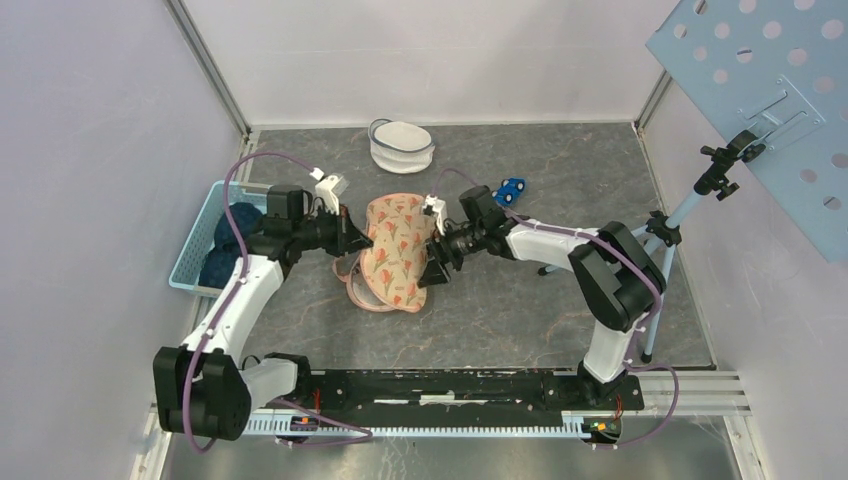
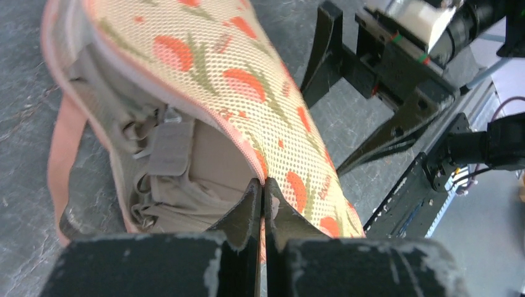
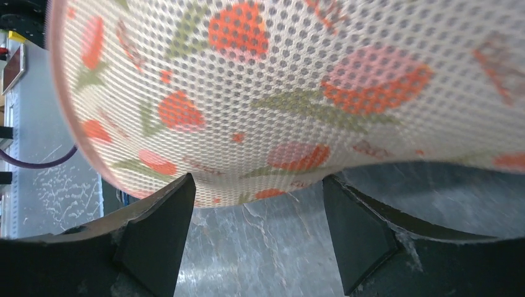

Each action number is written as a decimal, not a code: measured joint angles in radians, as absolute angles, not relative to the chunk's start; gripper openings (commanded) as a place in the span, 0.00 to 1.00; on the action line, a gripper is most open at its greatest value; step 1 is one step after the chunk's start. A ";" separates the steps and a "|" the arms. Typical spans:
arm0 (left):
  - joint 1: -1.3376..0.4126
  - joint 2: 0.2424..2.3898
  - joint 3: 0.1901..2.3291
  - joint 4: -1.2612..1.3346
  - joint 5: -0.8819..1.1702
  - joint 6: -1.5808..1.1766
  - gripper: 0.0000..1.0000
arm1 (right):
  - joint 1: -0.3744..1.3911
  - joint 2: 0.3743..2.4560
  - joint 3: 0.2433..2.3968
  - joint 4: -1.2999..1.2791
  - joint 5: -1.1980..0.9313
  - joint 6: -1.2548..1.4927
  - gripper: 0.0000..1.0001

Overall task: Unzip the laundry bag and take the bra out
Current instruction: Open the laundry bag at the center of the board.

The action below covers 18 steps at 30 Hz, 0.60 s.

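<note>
The laundry bag [image 1: 395, 250], cream mesh with red flowers and pink trim, lies in the middle of the table with its left side open. In the left wrist view, the beige bra [image 2: 179, 167] shows inside the bag [image 2: 247, 68], under the raised upper flap. My left gripper [image 2: 263, 185] is shut on the pink-trimmed edge of that flap, and it sits at the bag's left side [image 1: 365, 243]. My right gripper [image 1: 435, 268] stands open at the bag's right side. In its own view the jaws [image 3: 257, 182] are wide apart under the mesh [image 3: 278, 93], with bare table between them.
A blue basket [image 1: 190, 262] with dark clothes stands at the left wall. A white round mesh bag [image 1: 401, 145] sits at the back, with a blue toy car [image 1: 511, 190] near it. A tripod stand [image 1: 690, 210] holding a perforated board [image 1: 760, 90] is at the right.
</note>
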<state>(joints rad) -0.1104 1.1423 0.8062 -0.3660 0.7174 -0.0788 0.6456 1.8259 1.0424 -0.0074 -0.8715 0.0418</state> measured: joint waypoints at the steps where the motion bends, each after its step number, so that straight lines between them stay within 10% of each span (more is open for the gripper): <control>1: -0.122 1.140 0.814 -0.374 0.717 -0.072 0.02 | 0.632 1.813 1.044 -0.016 -0.873 0.038 0.82; 18: -0.532 1.311 1.051 -0.477 0.574 0.059 0.02 | 0.347 1.512 0.963 -0.282 -0.823 -0.115 0.83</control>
<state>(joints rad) -0.5323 1.3109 1.0512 -0.4770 0.5735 0.0589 0.3466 1.5120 0.9627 -0.2821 -0.8230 -0.1146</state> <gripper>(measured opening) 0.043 0.829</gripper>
